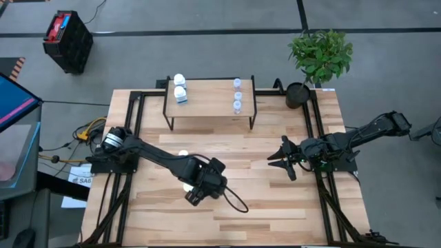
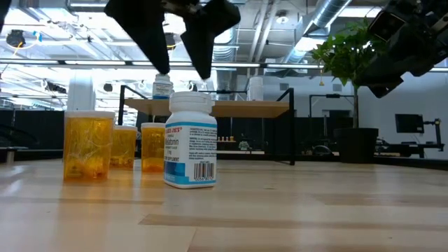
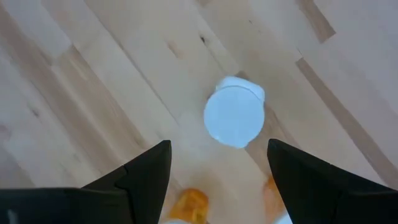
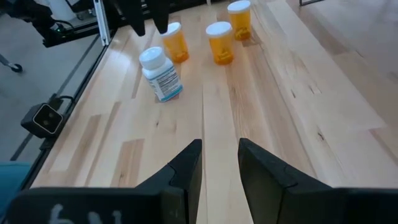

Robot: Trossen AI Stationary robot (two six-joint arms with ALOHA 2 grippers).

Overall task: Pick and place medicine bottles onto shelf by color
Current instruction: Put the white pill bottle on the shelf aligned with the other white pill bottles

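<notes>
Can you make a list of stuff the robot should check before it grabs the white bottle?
1. Left gripper fingers are open: ok.
2. Left gripper is above the white bottle, with the cap showing between its fingers in the left wrist view: ok.
3. White bottle stands upright on the table: ok.
4. Orange bottles stand clear of the white bottle: ok in the right wrist view, though they are close, so go down carefully.
5. Room on the shelf beside the two white bottles already there: ok.
6. Right gripper is waiting off to the side, partly open and empty: ok.
</notes>
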